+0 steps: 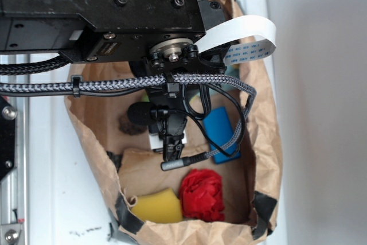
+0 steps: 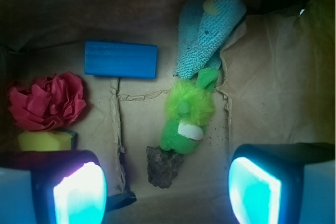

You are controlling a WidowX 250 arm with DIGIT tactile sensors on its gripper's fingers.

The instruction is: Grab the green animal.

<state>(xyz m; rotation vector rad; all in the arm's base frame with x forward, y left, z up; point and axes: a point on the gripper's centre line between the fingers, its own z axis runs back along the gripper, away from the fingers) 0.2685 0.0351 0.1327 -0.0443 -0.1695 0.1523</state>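
Observation:
The green animal [image 2: 186,114] is a lime-green fuzzy plush with a white patch. In the wrist view it lies on the brown paper floor at centre, lengthwise away from me. My gripper [image 2: 168,192] hangs open above the floor, and its two glowing pads [image 2: 79,195] frame the bottom corners. The plush lies just beyond the gap between the pads and touches neither. In the exterior view the arm [image 1: 172,124] covers the plush and the jaws.
A brown lumpy rock [image 2: 164,166] touches the plush's near end. A light teal cloth [image 2: 207,30] touches its far end. Also inside are a blue block [image 2: 121,59], a red crumpled ball [image 2: 47,100] and a yellow sponge [image 2: 44,140]. Brown paper walls [image 1: 264,119] enclose everything.

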